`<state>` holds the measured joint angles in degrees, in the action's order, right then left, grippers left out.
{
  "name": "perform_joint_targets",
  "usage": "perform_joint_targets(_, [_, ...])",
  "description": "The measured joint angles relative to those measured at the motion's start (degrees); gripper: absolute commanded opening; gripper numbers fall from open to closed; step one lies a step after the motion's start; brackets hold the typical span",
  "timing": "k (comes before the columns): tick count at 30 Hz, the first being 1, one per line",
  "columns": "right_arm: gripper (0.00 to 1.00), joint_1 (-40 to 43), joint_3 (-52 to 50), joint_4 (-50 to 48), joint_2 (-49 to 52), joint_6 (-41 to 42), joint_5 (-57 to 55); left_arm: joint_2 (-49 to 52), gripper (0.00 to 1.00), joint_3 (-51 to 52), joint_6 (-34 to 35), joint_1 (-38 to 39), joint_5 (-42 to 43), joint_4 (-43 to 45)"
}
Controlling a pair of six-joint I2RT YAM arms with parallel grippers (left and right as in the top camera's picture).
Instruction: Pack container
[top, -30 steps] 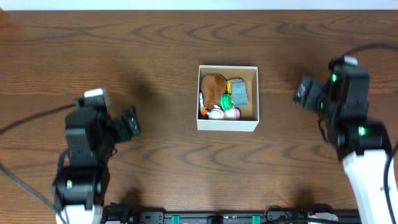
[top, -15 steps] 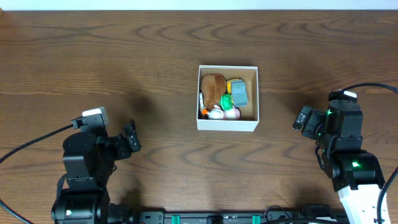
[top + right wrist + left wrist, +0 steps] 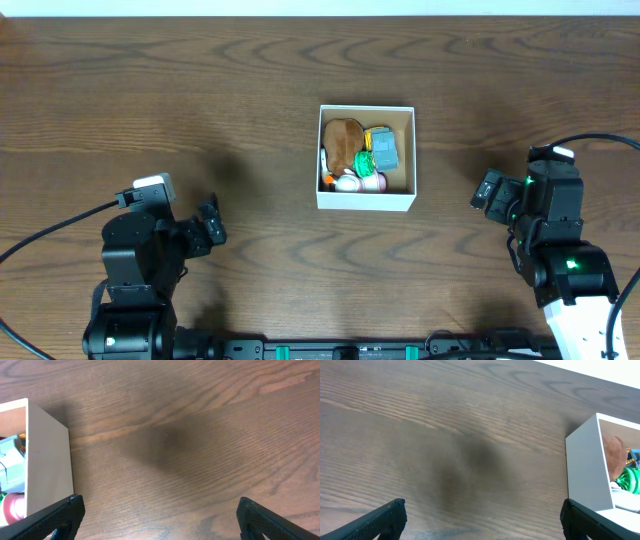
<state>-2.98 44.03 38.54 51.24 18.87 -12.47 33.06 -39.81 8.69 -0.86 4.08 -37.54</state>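
Dark wood-grain table (image 3: 200, 90), white-walled container (image 3: 365, 200) resting mid-table

The left arm (image 3: 138, 262) is a stack of blocky matte black housings with a small white cap (image 3: 152, 185) and a thin black cable (image 3: 50, 235). The right arm (image 3: 552, 215) has similar black housings, two green lights (image 3: 527, 182), a smooth white lower link (image 3: 590, 325) and its own black lead (image 3: 600, 142). The fingers (image 3: 382, 519) are matte black and grainy.
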Motion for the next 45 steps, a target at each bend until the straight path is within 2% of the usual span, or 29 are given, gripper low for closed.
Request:
perform_joint_targets(11, [0.99,0.0,-1.2,-0.8,-1.8,-1.4,2.8,0.0,0.98,0.0,0.0,0.0,0.0,0.0])
perform_joint_targets(17, [0.99,-0.9,-9.5,-8.3,-14.6,-4.5,6.0,0.1,0.98,0.0,0.0,0.0,0.0,0.0])
perform_joint_targets(23, [0.99,-1.0,-23.8,-20.3,-30.4,-5.8,6.9,0.2,0.98,0.1,0.0,0.0,0.0,0.0])
perform_joint_targets(28, [0.99,-1.0,-33.4,-27.4,-39.1,-6.4,7.1,0.2,0.98,0.1,0.0,0.0,0.0,-0.1])
perform_joint_targets(36, [0.99,-1.0,-39.7,-34.4,-44.3,-9.7,7.1,0.2,0.98,0.1,0.0,0.0,0.0,-0.1])
perform_joint_targets(45, [0.99,-0.6,-43.5,-34.8,-50.3,-13.9,7.4,0.2,0.98,0.1,0.0,0.0,0.0,-0.1])
